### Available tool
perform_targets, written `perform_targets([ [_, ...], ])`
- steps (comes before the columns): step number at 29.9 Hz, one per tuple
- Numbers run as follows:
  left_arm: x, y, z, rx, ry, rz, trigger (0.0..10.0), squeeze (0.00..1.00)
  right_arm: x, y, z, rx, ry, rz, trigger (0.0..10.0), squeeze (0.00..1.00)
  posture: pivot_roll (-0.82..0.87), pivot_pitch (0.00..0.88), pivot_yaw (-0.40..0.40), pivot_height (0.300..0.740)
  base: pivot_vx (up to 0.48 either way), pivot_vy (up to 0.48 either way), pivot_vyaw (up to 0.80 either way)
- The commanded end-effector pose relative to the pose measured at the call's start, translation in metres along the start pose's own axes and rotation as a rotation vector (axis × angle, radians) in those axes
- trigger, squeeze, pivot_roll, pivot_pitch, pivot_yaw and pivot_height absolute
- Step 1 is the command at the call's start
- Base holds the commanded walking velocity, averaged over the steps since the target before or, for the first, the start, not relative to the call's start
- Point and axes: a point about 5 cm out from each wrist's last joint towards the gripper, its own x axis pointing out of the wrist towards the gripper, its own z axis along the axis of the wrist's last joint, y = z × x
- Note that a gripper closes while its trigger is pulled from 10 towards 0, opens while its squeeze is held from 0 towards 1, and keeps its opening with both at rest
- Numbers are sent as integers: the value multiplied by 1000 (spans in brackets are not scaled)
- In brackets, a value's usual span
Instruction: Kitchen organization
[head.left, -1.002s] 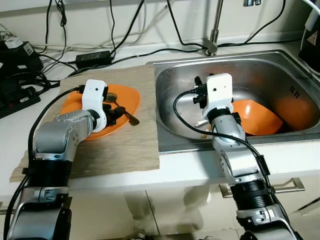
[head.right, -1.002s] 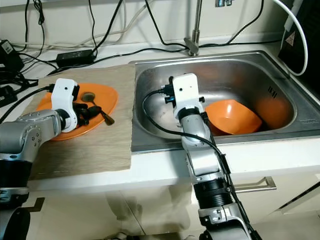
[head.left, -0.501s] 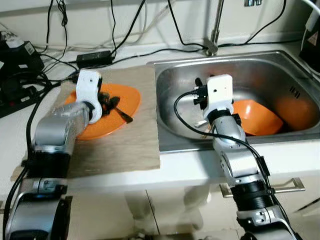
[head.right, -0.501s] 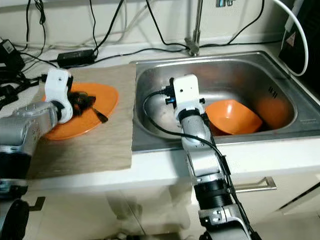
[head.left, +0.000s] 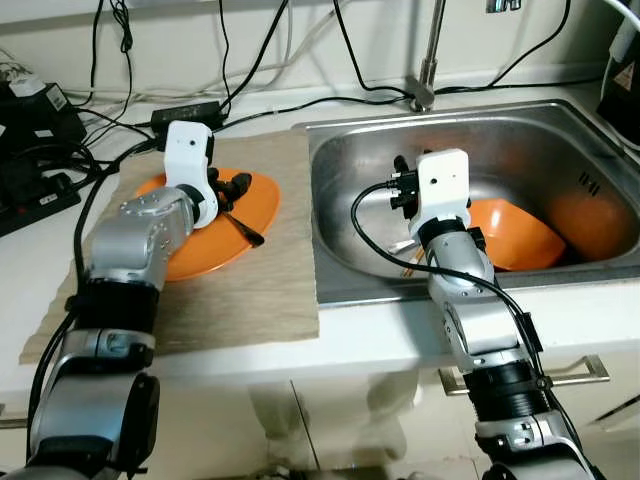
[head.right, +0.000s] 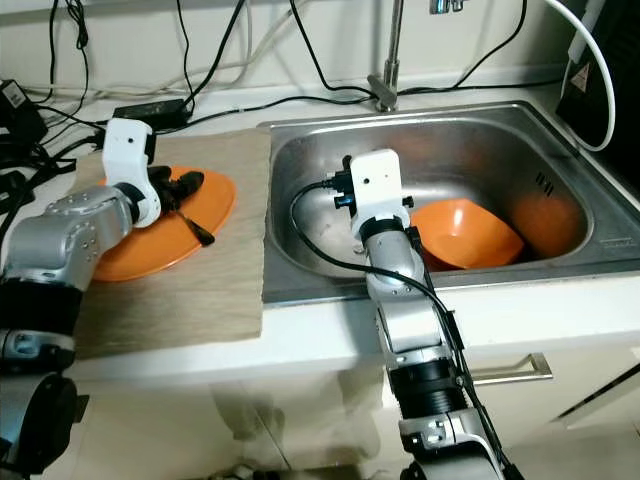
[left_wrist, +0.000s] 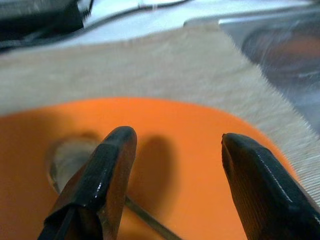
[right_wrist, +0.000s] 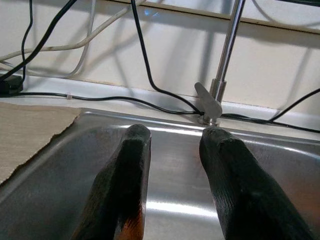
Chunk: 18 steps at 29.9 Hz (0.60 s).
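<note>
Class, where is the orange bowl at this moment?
In the eye views, the orange bowl lies tilted inside the steel sink, on the robot's right, just beyond the right gripper's arm.

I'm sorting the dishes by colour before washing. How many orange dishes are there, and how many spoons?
Orange plate on the mat: 1
Orange bowl in the sink: 1
Spoon on the plate: 1
Total: 3
The orange patch on the sink's right wall looks like a reflection, not a dish.
</note>
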Motion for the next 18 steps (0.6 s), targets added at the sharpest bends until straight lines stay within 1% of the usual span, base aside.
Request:
perform_targets([
  [1,2,2,-1,15,18,12,10000,0,0,2,0,7,4,10,10000,0,-81,0,107,740,0,0,0],
  [5,3,8,-10,12,56,29,10000,0,0,0,-1,15,10,4,10000,0,-82,0,110,740,0,0,0],
  [9,3,12,-21,-2,90,37,10000,0,-1,0,-3,46,22,1,10000,0,-81,0,110,740,0,0,0],
  [14,-1,19,-32,-13,122,51,10000,0,-3,1,-3,103,40,17,10000,0,-77,0,109,740,0,0,0],
  [18,-7,24,-38,-31,146,55,10000,0,-6,9,-6,182,81,87,10000,0,-74,3,108,740,0,0,0],
])
